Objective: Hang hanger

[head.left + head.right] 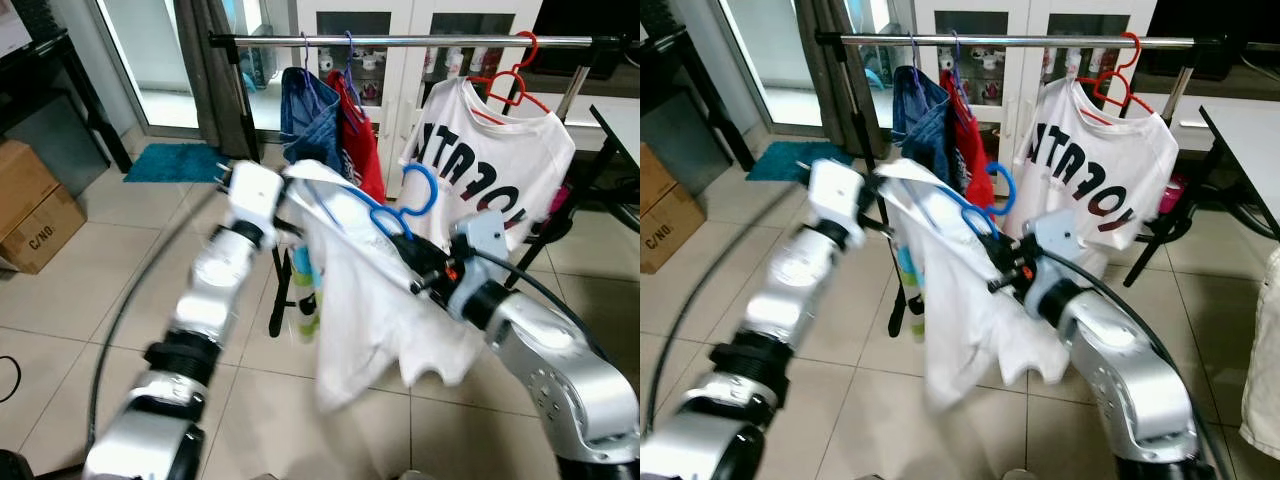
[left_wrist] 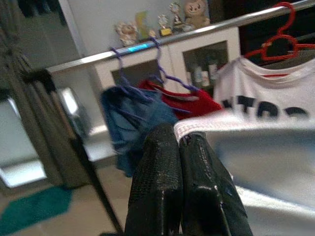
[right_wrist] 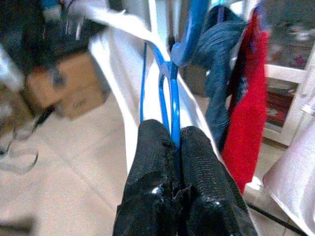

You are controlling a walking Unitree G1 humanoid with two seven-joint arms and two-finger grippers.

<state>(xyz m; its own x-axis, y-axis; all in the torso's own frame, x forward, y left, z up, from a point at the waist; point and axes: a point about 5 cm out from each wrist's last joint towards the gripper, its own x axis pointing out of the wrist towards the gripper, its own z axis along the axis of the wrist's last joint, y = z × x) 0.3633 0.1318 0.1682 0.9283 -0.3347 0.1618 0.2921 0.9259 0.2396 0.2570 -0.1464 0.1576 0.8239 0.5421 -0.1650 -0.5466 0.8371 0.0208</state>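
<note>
blue hanger (image 1: 398, 205) with white shirt (image 1: 375, 300) well below rail (image 1: 420, 41) | right gripper (image 3: 173, 143) clamped on hanger wire, left gripper (image 2: 178, 142) pinching shirt collar | gotta lift hook over rail between red top (image 1: 360, 150) and printed tee (image 1: 490, 170), keep level

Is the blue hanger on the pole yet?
Not yet. The blue hanger, with a white shirt on it, is below the pole, held by the right gripper.

Left arm (image 1: 215, 290) motion-blurred; blue hanger (image 1: 385, 215) perhaps mostly under white shirt (image 1: 370, 300).
</note>
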